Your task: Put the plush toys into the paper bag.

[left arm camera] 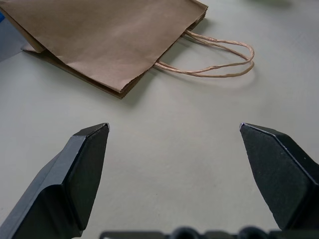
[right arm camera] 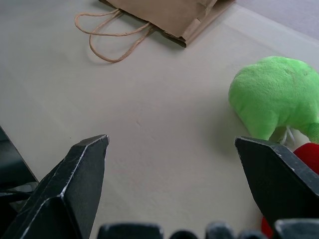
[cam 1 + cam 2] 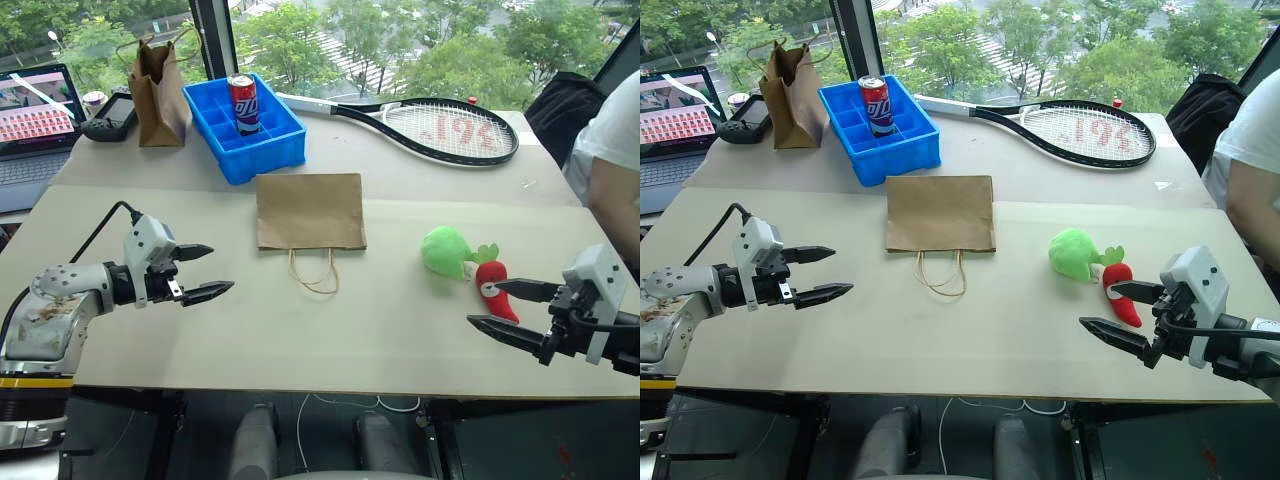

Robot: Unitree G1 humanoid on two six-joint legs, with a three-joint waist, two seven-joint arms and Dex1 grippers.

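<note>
Presently, left to right: left gripper (image 3: 205, 271), fingers spread, empty, hovering near the table's left edge. Paper bag (image 3: 310, 210), centre, lying flat, handles toward the near side. Green plush (image 3: 446, 252) touching red chili plush (image 3: 493, 289), right. Right gripper (image 3: 505, 308), spread, beside the chili. Nothing bagged; next: grasp a toy and open the bag's mouth.

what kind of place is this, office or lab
Probably an upper-floor office or lab used for robot trials: a laptop on the wide table, a window over treetops, and assorted props like a tennis racket.
</note>
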